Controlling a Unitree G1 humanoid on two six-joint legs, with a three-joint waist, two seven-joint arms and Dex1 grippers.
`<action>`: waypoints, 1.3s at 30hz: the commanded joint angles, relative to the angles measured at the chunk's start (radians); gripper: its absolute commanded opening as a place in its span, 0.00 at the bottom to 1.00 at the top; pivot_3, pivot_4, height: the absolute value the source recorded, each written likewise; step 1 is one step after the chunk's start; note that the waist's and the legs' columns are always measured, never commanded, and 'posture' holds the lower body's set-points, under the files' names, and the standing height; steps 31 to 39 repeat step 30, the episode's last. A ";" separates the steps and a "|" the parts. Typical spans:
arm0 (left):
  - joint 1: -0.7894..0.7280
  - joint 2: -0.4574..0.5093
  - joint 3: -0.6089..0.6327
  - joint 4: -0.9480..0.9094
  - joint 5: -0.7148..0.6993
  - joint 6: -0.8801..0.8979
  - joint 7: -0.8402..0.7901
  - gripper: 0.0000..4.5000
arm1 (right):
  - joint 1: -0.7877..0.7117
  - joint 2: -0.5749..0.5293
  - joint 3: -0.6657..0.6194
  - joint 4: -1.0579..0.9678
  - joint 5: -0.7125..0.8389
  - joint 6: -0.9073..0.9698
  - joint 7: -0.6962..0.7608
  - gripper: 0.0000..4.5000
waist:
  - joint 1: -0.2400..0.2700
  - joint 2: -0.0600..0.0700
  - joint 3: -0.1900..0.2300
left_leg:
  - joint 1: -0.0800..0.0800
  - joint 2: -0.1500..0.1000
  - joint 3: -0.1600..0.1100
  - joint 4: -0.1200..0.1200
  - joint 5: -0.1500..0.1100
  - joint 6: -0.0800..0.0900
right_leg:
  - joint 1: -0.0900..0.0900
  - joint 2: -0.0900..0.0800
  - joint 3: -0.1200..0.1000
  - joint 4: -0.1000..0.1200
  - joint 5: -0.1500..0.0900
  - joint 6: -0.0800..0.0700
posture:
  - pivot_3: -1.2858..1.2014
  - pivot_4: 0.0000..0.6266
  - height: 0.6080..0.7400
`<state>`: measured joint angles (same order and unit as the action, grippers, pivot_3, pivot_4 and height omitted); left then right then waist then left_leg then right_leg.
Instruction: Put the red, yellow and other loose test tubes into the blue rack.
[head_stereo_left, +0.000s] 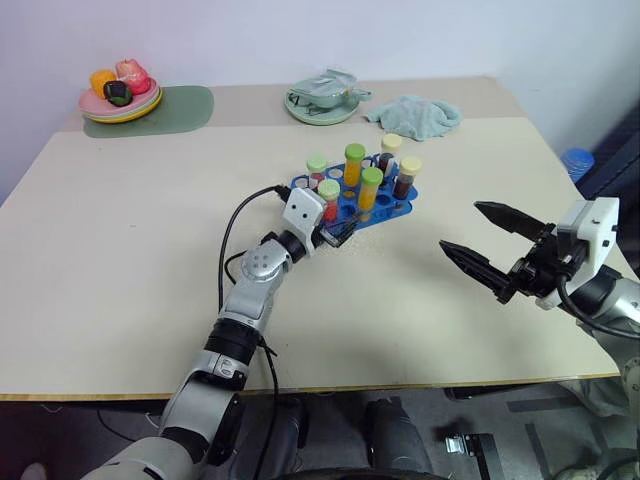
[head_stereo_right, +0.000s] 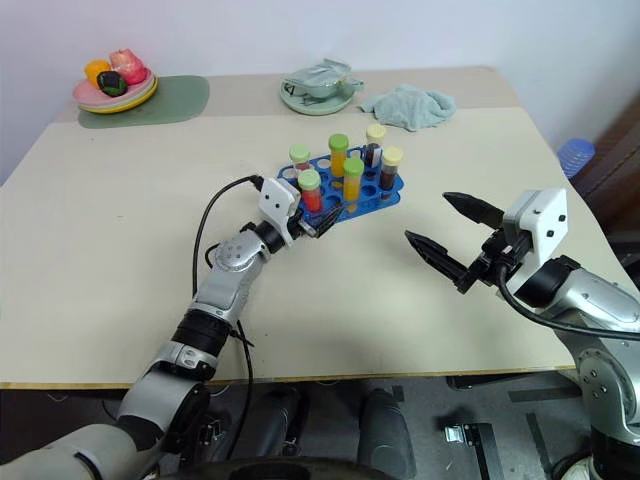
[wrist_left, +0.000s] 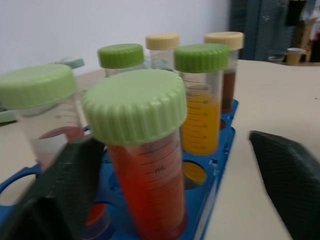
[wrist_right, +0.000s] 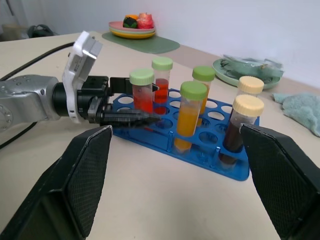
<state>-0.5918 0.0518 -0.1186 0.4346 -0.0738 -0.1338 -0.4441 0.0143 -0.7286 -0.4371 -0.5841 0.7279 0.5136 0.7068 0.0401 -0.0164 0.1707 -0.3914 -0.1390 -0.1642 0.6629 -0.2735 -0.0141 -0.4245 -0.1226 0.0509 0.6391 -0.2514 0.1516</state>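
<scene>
- The blue rack (head_stereo_left: 362, 203) is flat plastic full of round holes, sitting mid-table.
- Six clear tubes stand in it with ridged caps.
- The left gripper (wrist_right: 131, 102) has its fingers spread on both sides of the red tube (wrist_left: 150, 185), not squeezing.
- The right gripper (head_stereo_left: 483, 242) hangs apart, wide open.

The only legible marking is "mL", printed beside the graduation lines on the red-filled test tube (wrist_left: 150, 185) with the green cap, standing in the blue rack (wrist_left: 220, 150). The neighbouring yellow-filled tube (wrist_left: 201, 107) carries graduation lines too (no figures can be read).
</scene>
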 joint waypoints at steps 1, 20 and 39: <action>0.010 -0.003 0.030 -0.095 -0.050 0.008 -0.016 0.99 | -0.020 -0.013 -0.009 -0.003 0.003 -0.021 0.010 0.93 | 0.000 0.000 0.000 | 0.000 0.000 0.000 0.000 0.000 0.000 | 0.000 0.000 0.000 0.000 0.000 0.000 | 0.52 0.24 1.00; 0.607 0.436 0.243 -0.794 -0.374 0.266 -0.297 0.99 | 0.005 0.070 0.063 0.361 -0.178 -0.284 0.152 0.93 | 0.001 0.002 -0.001 | 0.000 0.001 0.000 -0.001 -0.003 0.004 | 0.000 0.001 0.000 -0.001 0.000 -0.001 | 0.52 0.24 1.00; 0.675 0.523 0.304 -0.871 -0.438 0.330 -0.329 0.99 | 0.048 0.097 0.052 0.396 -0.182 -0.337 0.161 0.93 | -0.002 0.004 -0.001 | 0.001 0.002 0.000 -0.002 -0.003 0.005 | 0.001 0.001 0.000 -0.002 0.000 -0.001 | 0.52 0.24 1.00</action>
